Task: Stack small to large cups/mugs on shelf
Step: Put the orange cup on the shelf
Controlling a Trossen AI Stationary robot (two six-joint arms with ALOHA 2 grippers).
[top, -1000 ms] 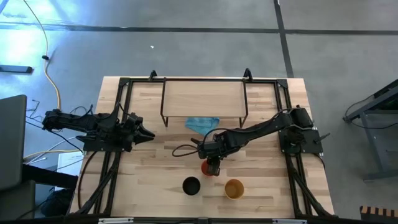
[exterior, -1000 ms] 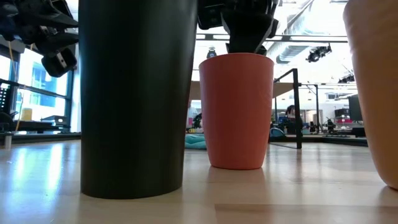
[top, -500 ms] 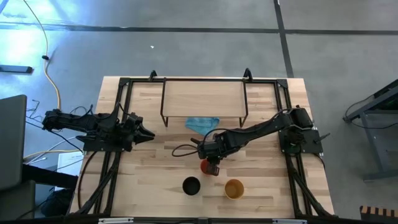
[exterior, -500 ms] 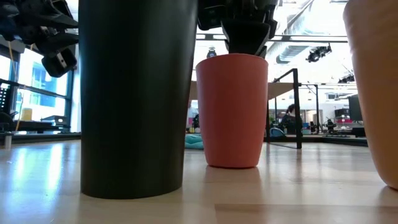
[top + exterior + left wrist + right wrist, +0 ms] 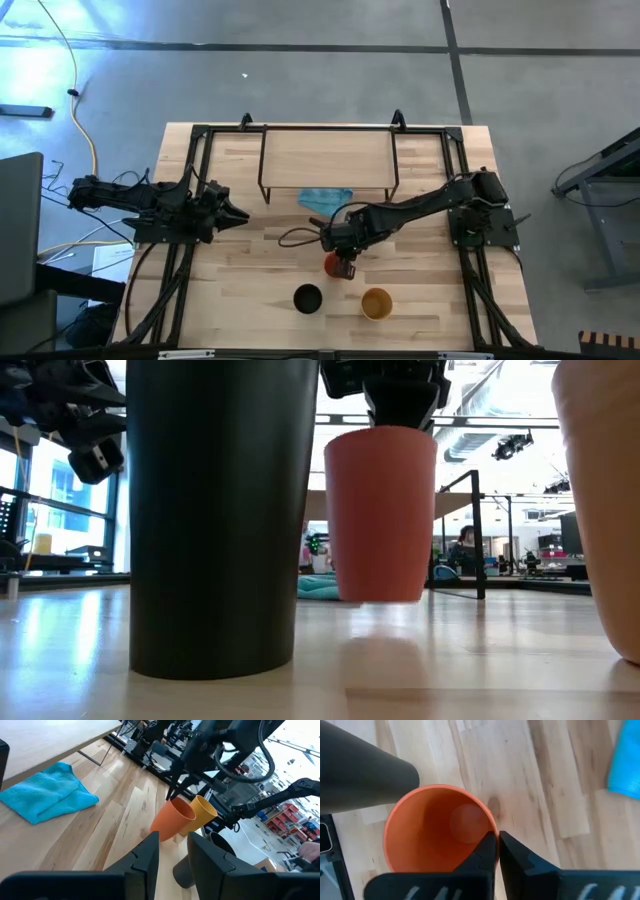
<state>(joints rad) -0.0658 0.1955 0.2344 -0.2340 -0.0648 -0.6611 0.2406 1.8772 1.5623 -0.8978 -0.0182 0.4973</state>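
The red-orange cup (image 5: 382, 515) hangs just above the table with my right gripper (image 5: 498, 845) shut on its rim; in the high view it shows at mid-table (image 5: 331, 264). Nearer the front edge, the black cup (image 5: 307, 298) and the yellow-orange cup (image 5: 376, 302) stand upright on their bases. The shelf (image 5: 328, 160) stands on its black legs at the far side. My left gripper (image 5: 235, 214) waits open over the table's left part. My right gripper pinches the red-orange cup's rim (image 5: 491, 831) on the side toward the table's right, one finger inside the cup and one outside. The fingers (image 5: 400, 405) come from above, pointing down. The cup hangs upright, mouth up, its base (image 5: 378, 598) clear of the table.
A light blue cloth (image 5: 325, 198) lies in front of the shelf, just beyond the held cup. Black frame rails (image 5: 185, 190) run along the table's left and right sides. A cable loop (image 5: 296, 240) lies left of my right gripper.
My right gripper has shut on the red-orange cup's rim and gone up. The cup, which stood on the table, is now lifted clear and still upright.
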